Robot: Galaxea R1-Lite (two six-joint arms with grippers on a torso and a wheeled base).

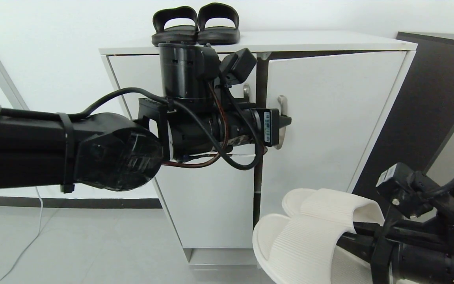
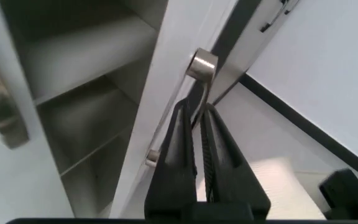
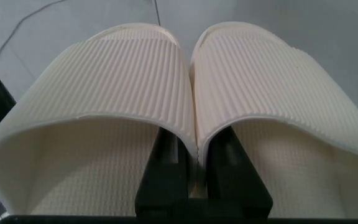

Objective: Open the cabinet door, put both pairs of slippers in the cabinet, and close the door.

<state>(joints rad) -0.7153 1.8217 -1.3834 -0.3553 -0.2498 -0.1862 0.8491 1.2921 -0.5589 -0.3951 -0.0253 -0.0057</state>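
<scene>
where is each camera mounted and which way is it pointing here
Head view: on the robot's head, facing forward and down at the white cabinet with black slippers on top; both arms show.
Left wrist view: on the left wrist, looking along the left gripper, shut on the door handle.
Right wrist view: on the right wrist, looking along the right gripper holding the white slippers.
Shared: head and left wrist show the door handle; head and right wrist, the white slippers.

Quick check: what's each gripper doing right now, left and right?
Left gripper: shut on the silver metal cabinet door handle.
Right gripper: shut on the pair of white ribbed slippers.
</scene>
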